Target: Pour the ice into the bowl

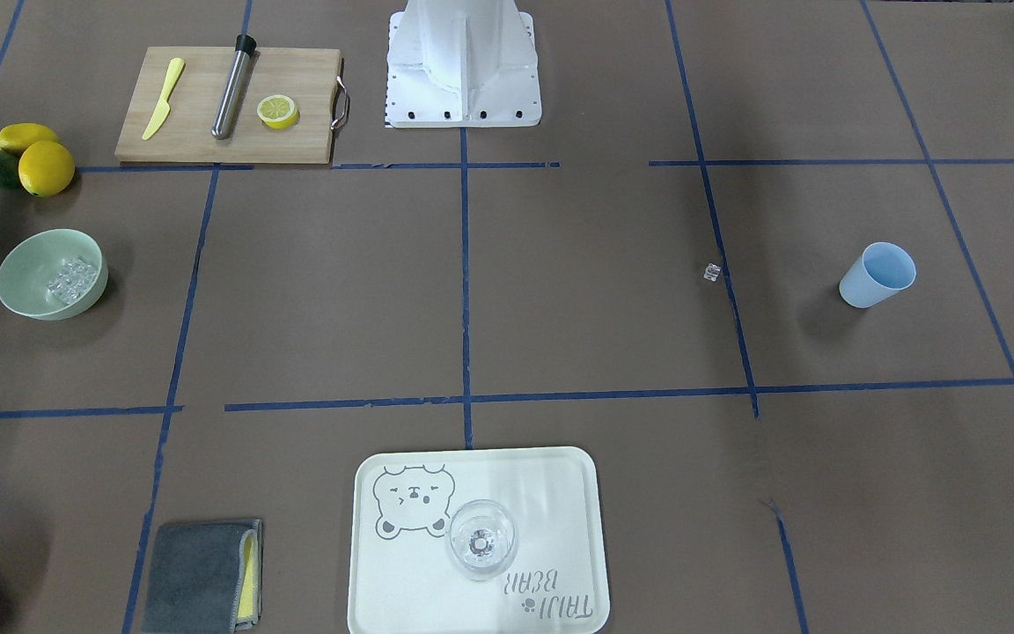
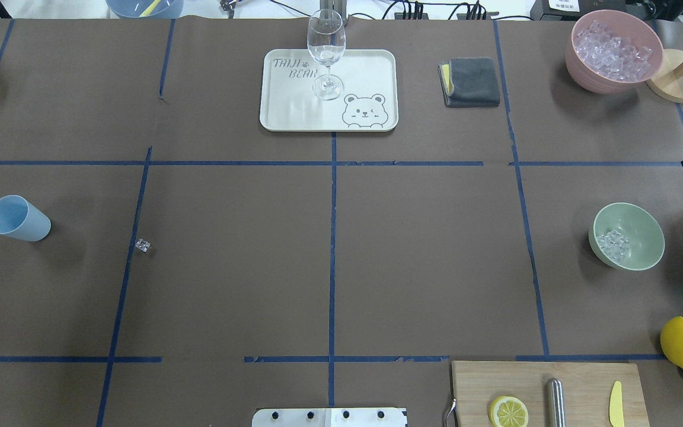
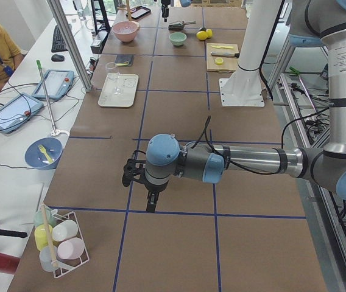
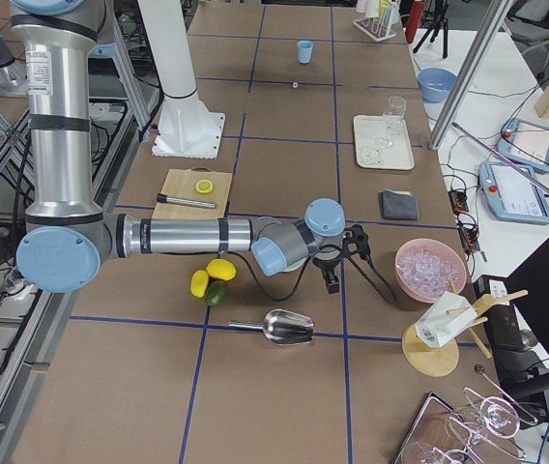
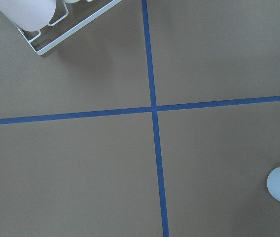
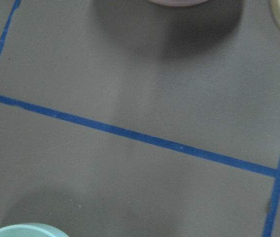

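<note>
1. The bowl [image 1: 27, 264] stands upright near the table's edge on the robot's right. The ice [image 1: 73, 280] lies in a small heap against one side of its floor.
2. One stray cube [image 1: 712, 272] lies on the brown paper just beside a blue tape line on the robot's left half. It is apart from the light blue cup [image 1: 877, 276], which stands upright.
3. The left gripper [image 3: 151, 205] points down over the table near a tape crossing. I cannot tell whether its fingers are apart or together (only the left side view shows it). Its wrist camera looks straight down on a tape cross, with the cup at the lower right edge and a white wire rack [image 5: 76, 29] at the top left.
4. The right gripper [image 4: 331, 282] hovers over the table between two lemons [image 4: 213, 275] and a pink container [image 4: 431, 269] full of clear cubes. Here too I cannot tell how the fingers stand. Its wrist camera catches the bowl's rim at the bottom left.
5. A metal scoop [image 4: 289, 329] lies on the table near that arm.
6. A tray [image 2: 276, 112] at the far side carries a clear stemmed glass [image 2: 326, 53], with a folded grey cloth [image 2: 472, 82] beside it.
7. A wooden cutting board [image 1: 199, 132] holds a yellow knife [image 1: 163, 99], a steel rod [image 1: 232, 88] and a lemon half [image 1: 278, 111].
</note>
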